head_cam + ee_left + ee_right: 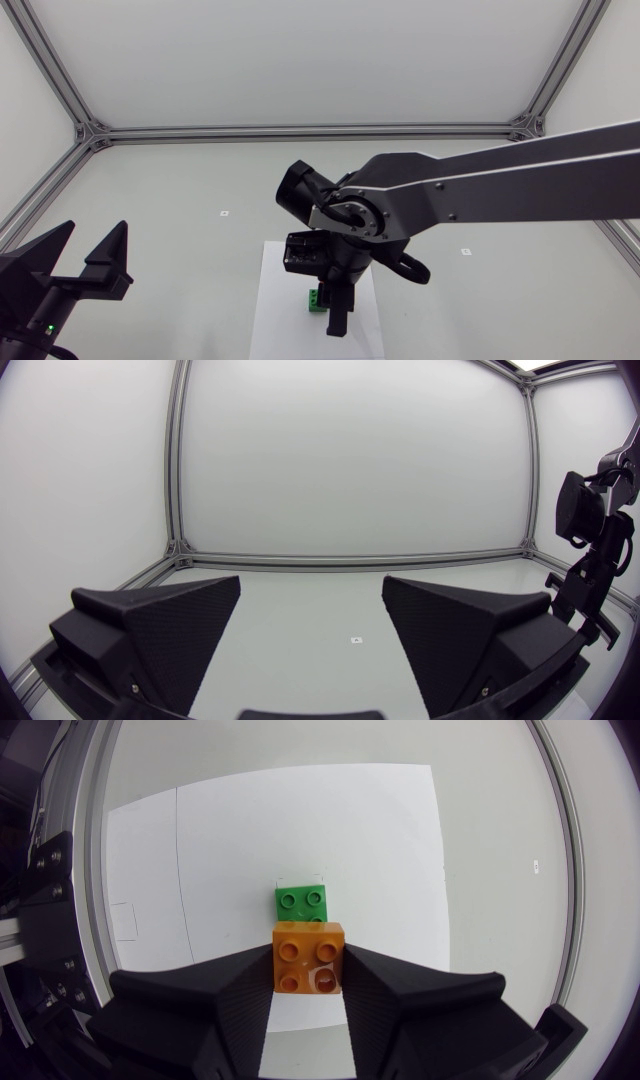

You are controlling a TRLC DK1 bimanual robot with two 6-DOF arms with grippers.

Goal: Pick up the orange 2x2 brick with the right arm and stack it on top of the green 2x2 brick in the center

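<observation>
One stack pending | right pincer [308,966] gripped orange brick [309,956], green brick [303,901] at its 12 o'clock | I judged next: advance, align, lower.

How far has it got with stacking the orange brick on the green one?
Done: the pick-up. The orange plastic 2x2 brick sits clamped between both fingers of the right hand. In hand: the carry; the green plastic 2x2 brick on the white sheet lies just ahead, studs showing. Left: line up over it, press down and let go.
</observation>
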